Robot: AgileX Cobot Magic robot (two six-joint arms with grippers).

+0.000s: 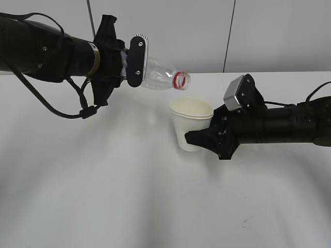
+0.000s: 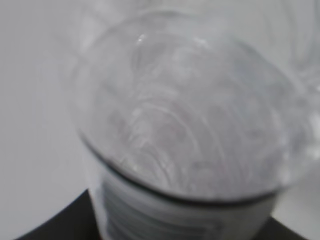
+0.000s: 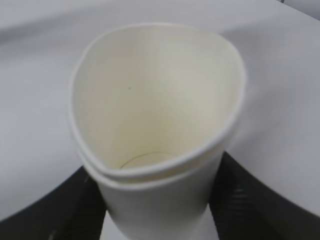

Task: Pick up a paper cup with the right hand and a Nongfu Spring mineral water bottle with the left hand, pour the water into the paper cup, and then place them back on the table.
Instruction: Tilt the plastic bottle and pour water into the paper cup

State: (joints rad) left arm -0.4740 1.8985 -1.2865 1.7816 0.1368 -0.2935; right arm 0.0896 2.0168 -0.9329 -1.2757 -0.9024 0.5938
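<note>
My left gripper point(image 1: 133, 61) is shut on the clear water bottle point(image 1: 160, 77), held on its side in the air with its red neck ring point(image 1: 180, 80) and open mouth just above the far left rim of the paper cup point(image 1: 191, 123). In the left wrist view the bottle point(image 2: 190, 130) fills the frame, blurred, and the label is hidden. My right gripper point(image 1: 202, 138) is shut on the off-white paper cup, holding it upright and squeezing its rim out of round. In the right wrist view the cup point(image 3: 155, 125) sits between the black fingers point(image 3: 250, 200). No water stream shows.
The white table point(image 1: 103, 196) spreads all round, with a small dark scuff point(image 1: 247, 223) at the front right. A pale wall with dark vertical seams stands behind the table's far edge.
</note>
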